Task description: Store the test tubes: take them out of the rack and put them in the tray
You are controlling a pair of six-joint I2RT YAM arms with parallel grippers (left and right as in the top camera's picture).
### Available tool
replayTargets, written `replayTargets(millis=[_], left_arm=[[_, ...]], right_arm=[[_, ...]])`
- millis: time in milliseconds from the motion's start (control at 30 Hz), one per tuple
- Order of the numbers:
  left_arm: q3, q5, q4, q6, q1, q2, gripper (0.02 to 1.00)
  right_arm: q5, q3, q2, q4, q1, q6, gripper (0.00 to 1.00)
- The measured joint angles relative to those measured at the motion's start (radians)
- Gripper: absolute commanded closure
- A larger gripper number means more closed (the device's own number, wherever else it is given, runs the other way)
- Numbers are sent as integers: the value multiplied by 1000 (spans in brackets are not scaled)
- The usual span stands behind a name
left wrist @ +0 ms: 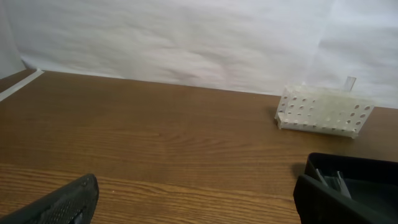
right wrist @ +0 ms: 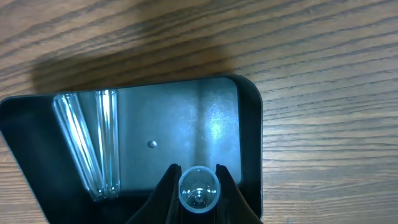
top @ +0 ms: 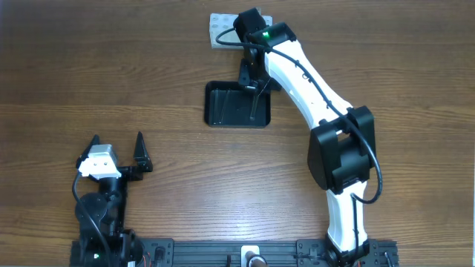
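While the left gripper (top: 117, 141) just hangs over the near-left part of the tabletop (top: 89, 67) with its fingers spread wide and nothing between them, everything else sits around the middle and the far edge. From that arm's wrist view the left gripper is well apart from both the rack and the tray.

Next over is the white test tube rack (left wrist: 323, 111), right by the far edge of the tabletop, about halfway along it. One clear tube (left wrist: 350, 83) stands upright out of one end of it. I can't tell if any other holes are filled; they're too small to make out.

Just on the near side of the rack is the black tray (right wrist: 186, 118), roughly mid-table. Two test tubes (right wrist: 93, 149) lie flat in it, side by side close to one side wall, and they look like they touch at one end. There's also a tiny bead or droplet (right wrist: 152, 144) on the tray floor, can't say which.

The right gripper (right wrist: 198, 177) is over the tray's bare floor, pinching a test tube (right wrist: 199, 190) between its two fingers. That tube is upright, open mouth facing the wrist camera, and it's apart from the two lying ones.
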Motion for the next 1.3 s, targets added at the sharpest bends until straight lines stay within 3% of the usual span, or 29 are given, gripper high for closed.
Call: replayTargets(millis=[1300], left_arm=[[0,0,0,0,0,0,23]], right_arm=[[0,0,100,81,-2,-8,943]])
